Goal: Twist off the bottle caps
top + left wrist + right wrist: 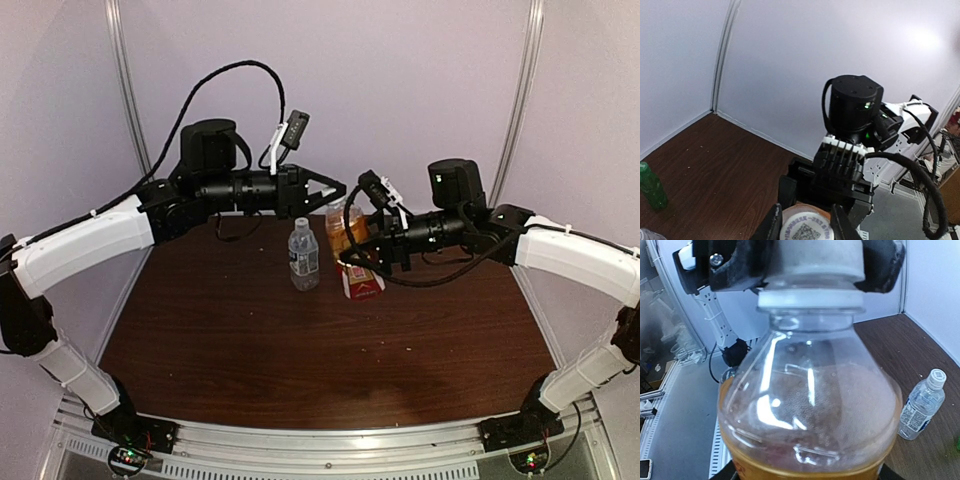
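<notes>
Clamps the amber bottle's [810, 405] white cap [805, 227] with the left pincer [338, 192]. Grips its body with the right pincer [352, 255] high above the worktop (water bottle [303, 255] standing lower down).

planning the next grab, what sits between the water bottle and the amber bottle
Only open air lies between the water bottle on the table and the amber bottle held well above it; the top view shows it.

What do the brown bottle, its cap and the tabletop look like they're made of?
Brown bottle: probably clear glossy plastic; bright highlights, liquid visible through the wall. Cap: looks like opaque white plastic, duller finish. Tabletop: dark reddish-brown wood or wood-look laminate, faint sheen; cannot tell which.
</notes>
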